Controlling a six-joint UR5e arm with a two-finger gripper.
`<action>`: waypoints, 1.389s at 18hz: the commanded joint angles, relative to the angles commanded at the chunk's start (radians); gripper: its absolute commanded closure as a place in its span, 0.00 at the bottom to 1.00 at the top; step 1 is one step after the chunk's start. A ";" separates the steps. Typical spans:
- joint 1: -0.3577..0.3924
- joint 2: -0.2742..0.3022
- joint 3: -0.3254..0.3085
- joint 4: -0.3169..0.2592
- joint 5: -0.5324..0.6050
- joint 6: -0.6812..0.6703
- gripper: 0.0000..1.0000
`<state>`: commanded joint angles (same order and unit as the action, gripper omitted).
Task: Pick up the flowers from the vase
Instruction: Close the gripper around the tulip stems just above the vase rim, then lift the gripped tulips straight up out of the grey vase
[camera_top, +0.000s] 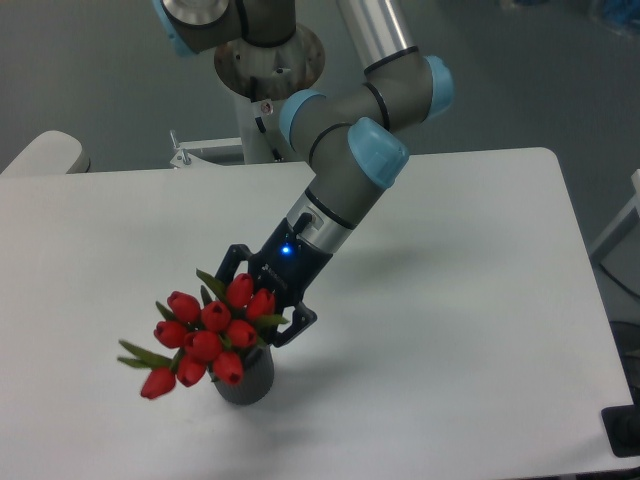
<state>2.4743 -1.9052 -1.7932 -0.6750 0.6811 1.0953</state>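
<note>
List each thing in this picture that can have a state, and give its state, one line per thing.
Flowers: in the vase, bunch leaning left, not lifted out.
Vase: upright on the table, holding the flowers.
Gripper: fingers spread around the right side of the bunch; whether they grip it cannot be told.
Gripper light: lit blue.
Table: white, carrying the vase.

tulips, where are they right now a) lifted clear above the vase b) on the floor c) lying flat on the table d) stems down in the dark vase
d: the red tulips lean out of the dark grey vase, with the claw right behind them.
</note>
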 joint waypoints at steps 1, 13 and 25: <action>0.000 0.002 -0.002 0.000 0.000 0.000 0.51; 0.009 0.024 -0.018 0.000 -0.006 0.000 0.57; 0.020 0.103 -0.018 0.000 -0.067 -0.098 0.57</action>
<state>2.4942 -1.8025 -1.8116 -0.6750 0.6136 0.9971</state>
